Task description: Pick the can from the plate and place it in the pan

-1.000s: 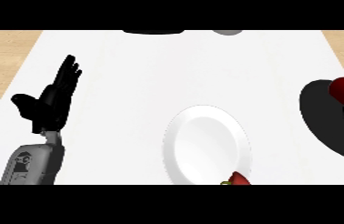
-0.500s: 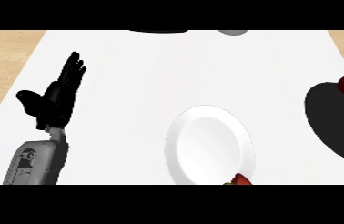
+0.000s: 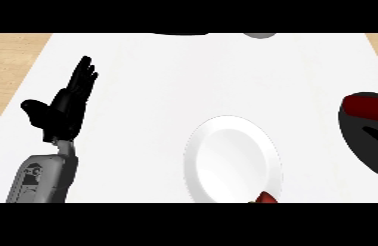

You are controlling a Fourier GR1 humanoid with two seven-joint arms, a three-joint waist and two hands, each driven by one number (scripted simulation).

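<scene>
Counter [image 3: 184, 75]: white top fills most of the head view; pale wood strip along the left edge and at the far right corner.

Plate [image 3: 233, 160]: white, round, lower centre-right, bare across its face.

Pan [image 3: 362, 132]: black, cut off by the right edge, well apart from the plate. A dark red shape shows in its upper part; cannot tell whether this is the can.

Left hand [image 3: 63, 107]: black, on a grey forearm at the left of the view, resting with fingers straight and pointing up, thumb out to the side. Holds nothing.

Small red object [image 3: 266, 199]: at the lower edge overlapping the plate's lower right rim, mostly cut off. Cannot tell what it is.

Right hand: only a black fingertip shows, at the right edge over the pan.

Two dark shapes sit at the counter's far edge, too cropped to name.
</scene>
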